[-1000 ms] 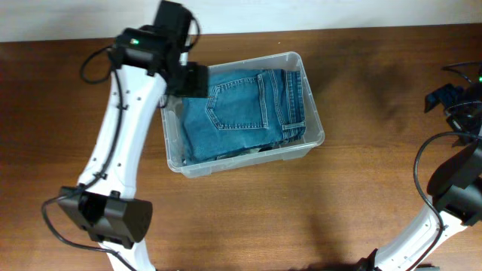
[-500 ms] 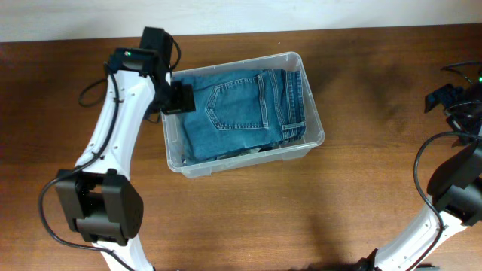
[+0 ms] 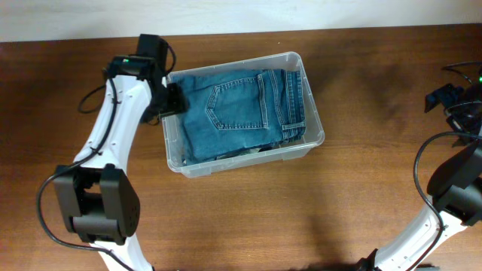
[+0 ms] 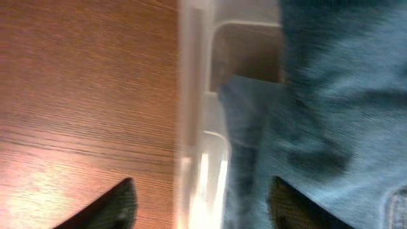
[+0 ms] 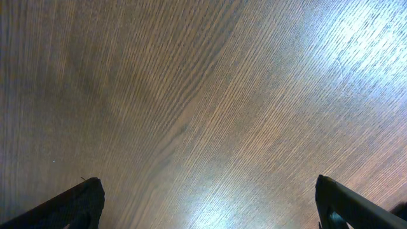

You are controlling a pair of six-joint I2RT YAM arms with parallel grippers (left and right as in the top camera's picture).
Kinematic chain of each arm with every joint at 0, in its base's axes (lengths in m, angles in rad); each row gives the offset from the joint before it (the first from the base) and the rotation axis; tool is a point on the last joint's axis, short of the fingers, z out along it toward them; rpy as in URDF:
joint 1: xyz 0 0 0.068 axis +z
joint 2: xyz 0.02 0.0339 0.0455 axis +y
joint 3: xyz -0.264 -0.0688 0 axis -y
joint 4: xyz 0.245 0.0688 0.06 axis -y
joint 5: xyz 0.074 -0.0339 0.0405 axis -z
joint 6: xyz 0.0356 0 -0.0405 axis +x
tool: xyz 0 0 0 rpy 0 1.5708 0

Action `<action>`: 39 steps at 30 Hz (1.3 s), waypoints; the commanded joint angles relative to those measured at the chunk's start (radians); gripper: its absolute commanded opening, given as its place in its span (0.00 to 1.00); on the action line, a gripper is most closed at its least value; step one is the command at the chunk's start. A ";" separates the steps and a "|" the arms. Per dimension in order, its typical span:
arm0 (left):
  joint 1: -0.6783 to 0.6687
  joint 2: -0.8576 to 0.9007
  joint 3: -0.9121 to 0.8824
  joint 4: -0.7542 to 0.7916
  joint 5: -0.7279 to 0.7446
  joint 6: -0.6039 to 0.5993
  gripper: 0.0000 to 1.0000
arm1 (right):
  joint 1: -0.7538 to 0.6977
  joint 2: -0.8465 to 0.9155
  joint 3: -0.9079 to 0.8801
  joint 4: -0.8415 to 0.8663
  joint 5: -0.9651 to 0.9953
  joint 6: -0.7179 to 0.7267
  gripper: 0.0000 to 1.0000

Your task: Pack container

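Note:
The container (image 3: 312, 119) is a clear plastic bin in the middle of the table, filled with folded blue jeans (image 3: 241, 109). My left gripper (image 3: 170, 99) is open and hovers over the bin's left rim; in the left wrist view (image 4: 202, 202) one finger is over the wood and the other over the jeans (image 4: 331, 102), with the rim (image 4: 191, 95) between them. It holds nothing. My right gripper (image 3: 444, 98) is at the table's far right edge, open and empty above bare wood (image 5: 203, 114).
The brown wooden table (image 3: 361, 196) spreads around the bin. A white wall edge runs along the top of the overhead view. The right arm's cables (image 3: 459, 71) hang at the far right.
My left gripper has drawn back leftward, from over the jeans at the bin's upper left to the bin's left rim. The jeans, the bin and the right arm have not moved.

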 commanded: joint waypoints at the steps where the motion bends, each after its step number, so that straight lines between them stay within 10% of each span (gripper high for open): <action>1: 0.030 0.004 -0.008 -0.010 -0.014 -0.005 0.56 | -0.001 -0.019 -0.003 0.000 0.016 0.009 0.98; 39: 0.022 0.078 -0.008 -0.006 0.009 0.035 0.35 | -0.001 -0.019 -0.003 0.000 0.016 0.009 0.98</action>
